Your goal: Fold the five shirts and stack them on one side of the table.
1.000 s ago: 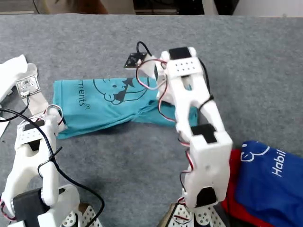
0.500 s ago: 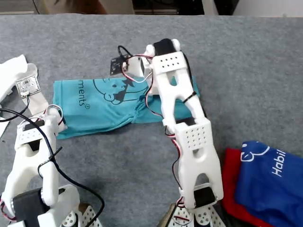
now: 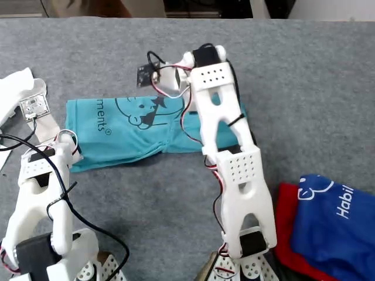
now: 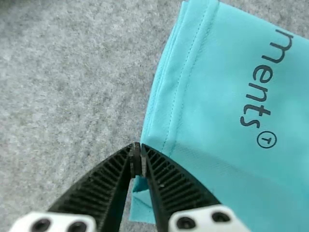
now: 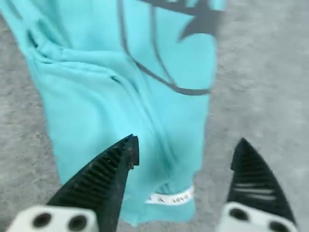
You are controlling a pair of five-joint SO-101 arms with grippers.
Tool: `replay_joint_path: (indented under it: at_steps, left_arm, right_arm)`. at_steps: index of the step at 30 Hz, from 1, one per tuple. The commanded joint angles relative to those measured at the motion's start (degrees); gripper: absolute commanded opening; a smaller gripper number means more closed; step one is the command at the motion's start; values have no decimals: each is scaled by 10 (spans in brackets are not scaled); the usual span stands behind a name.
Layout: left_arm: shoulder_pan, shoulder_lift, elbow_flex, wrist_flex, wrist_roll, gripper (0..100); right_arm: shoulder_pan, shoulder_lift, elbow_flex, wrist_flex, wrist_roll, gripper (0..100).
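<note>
Right arm (image 3: 240,175) swung left, hiding right part of teal shirt (image 3: 117,132), right end effector (image 5: 187,145) spread, left end effector (image 4: 138,157) pinching its corner

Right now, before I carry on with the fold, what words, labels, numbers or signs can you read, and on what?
teal shirt: dark lettering, only a word's tail end showing at the cloth's edge, then a small circled mark; no whole word reads.
blue shirt: white lettering, cut off at the picture's edge; no whole word reads.
neck label on the teal shirt: too blurred to read.
Numbers: none.
</note>
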Motion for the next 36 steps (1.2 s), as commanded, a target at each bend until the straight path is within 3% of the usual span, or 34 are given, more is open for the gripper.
replay_joint_path:
  at_steps: [1, 6, 8, 13, 18, 22, 25, 29, 36]
  left_arm:
    - [3, -2, -19, -10, 1, 21]
    - [3, -2, -20, -10, 1, 21]
    - [6, -5, -21, -10, 2, 21]
    - [3, -7, -40, 22, 5, 23]
    - [4, -7, -114, 135, 29, 25]
    - [3, 0, -251, 286, 33, 82]
    - [5, 0, -343, 363, 33, 144]
    - [6, 27, -415, 387, 33, 164]
    - [7, 241, -563, 495, 33, 165]
  right_arm:
    - [7, -67, -27, 14, -25, 249]
    - [5, -141, 65, 11, -118, 0]
    - [7, -168, 79, -3, -173, 27]
    - [46, -182, 86, -44, -396, 5]
    - [131, -146, 87, -77, -520, 5]
    - [208, -88, 95, -136, -621, 5]
    - [237, -60, 102, -168, -629, 5]
    - [255, -23, 98, -222, -631, 5]
    - [287, 0, 93, -254, -632, 5]
